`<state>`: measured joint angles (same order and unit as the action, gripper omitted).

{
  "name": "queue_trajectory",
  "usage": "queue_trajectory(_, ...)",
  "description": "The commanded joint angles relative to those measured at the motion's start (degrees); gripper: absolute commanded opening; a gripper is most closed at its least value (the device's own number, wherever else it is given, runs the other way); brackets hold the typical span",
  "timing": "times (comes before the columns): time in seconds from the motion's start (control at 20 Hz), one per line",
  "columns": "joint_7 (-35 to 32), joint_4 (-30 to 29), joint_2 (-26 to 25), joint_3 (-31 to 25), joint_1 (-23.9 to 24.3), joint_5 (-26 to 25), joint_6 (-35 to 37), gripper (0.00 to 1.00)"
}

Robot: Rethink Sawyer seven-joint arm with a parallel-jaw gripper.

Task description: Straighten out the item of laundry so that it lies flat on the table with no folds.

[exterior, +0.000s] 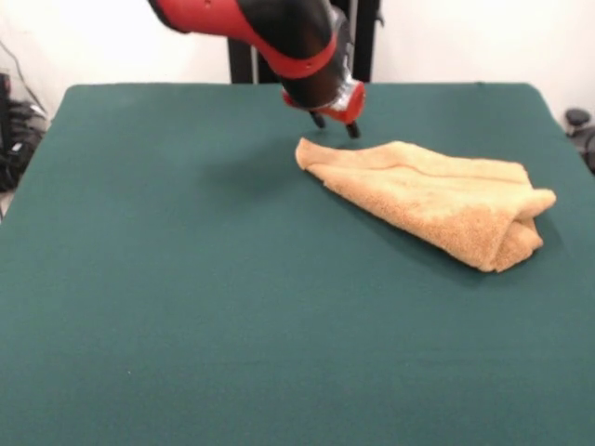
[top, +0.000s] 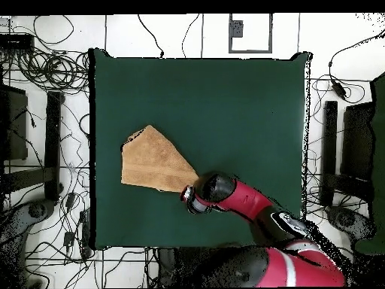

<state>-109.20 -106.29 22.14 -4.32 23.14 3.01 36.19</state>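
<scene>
Front view shows the tabletop, a broad dark green cloth surface that fills most of the picture. The towel serves as the landmark here: everything else is placed against it.

The red and black arm comes down toward the towel's pointed corner, its last link ending in a red and silver wrist just above that corner. In the overhead view the arm reaches to the same corner from the side of the towel opposite its wide end.

The towel, orange-tan terry cloth, lies on the green cloth well away from all four edges, more toward one side than the middle. It is folded over itself, not flat: a long upper layer runs from the narrow corner near the arm out to the wider end, where the cloth doubles back in a thick rounded fold with a second layer showing beneath it. From overhead the towel reads as a rough triangle, wide at the end away from the arm and tapering to the point at the arm.

The end effector hangs just above the towel's narrow corner, two short dark fingertips pointing down with a wide gap between them and nothing held; they appear not to touch the cloth. Overhead, the end effector sits just beside that same point.
</scene>
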Motion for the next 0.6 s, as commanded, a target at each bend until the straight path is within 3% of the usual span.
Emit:
queue_trajectory(0.05, -16.38, 0.69, 1.47, 6.76, -5.93, 2.62, 5.6, 1.0)
queue_trajectory(0.15, -16.8, 0.74, 1.59, 7.23, -7.41, 3.17, 4.91, 1.0)
queue_trajectory(0.25, -15.69, 2.06, 1.13, 8.54, -8.92, 1.46, -1.78, 1.0)
queue_trajectory(0.3, -14.4, 1.85, 0.45, 7.61, -8.35, 0.87, -8.29, 1.0)
queue_trajectory(0.6, -12.35, -2.22, 1.16, 2.04, -6.2, 2.67, -19.88, 1.0)
